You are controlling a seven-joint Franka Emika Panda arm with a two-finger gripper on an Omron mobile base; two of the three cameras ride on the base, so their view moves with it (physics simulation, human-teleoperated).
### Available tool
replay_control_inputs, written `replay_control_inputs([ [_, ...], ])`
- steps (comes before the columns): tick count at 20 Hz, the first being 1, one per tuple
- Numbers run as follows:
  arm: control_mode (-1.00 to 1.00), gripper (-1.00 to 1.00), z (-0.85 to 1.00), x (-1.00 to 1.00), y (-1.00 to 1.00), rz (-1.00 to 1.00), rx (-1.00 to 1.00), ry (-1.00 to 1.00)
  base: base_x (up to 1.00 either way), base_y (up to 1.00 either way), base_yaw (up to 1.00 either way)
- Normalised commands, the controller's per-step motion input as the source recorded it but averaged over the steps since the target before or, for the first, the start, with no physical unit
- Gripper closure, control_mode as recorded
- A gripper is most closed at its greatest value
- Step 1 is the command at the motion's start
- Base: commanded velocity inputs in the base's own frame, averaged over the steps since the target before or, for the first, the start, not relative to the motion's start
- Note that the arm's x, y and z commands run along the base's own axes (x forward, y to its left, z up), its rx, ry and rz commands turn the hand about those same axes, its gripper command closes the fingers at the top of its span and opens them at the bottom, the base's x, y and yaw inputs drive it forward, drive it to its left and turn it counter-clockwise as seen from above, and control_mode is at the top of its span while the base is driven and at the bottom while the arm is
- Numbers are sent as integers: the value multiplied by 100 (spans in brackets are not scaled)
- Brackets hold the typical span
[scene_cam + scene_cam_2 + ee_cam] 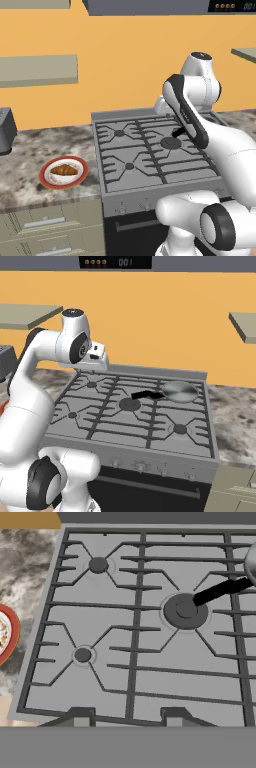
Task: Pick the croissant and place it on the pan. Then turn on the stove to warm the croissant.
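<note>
Start of the task: no step is done. The knobs point(141, 466) line the stove's point(150, 172) front edge, untouched as far as can be judged. The croissant point(64, 170) lies on a red-rimmed plate point(47, 179) on the marble bench point(30, 150), just left of the stove and near the bench's front edge. The hand point(125, 716) hangs over the front grates, fingertips point(81, 716) apart and empty, with open room all round. Farther back, the pan point(180, 391) sits at the right rear, its black handle point(147, 394) pointing to the centre burner point(130, 404).
</note>
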Motion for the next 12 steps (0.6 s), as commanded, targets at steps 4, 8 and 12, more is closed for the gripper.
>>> replay_control_inputs([
  [4,-100,-100,-6,-7,4,0,0,0,0,0,0],
  [8,-100,-100,-17,-15,27,3,0,0,0,0,0],
  [12,-100,-100,-19,-9,45,11,0,0,0,0,0],
])
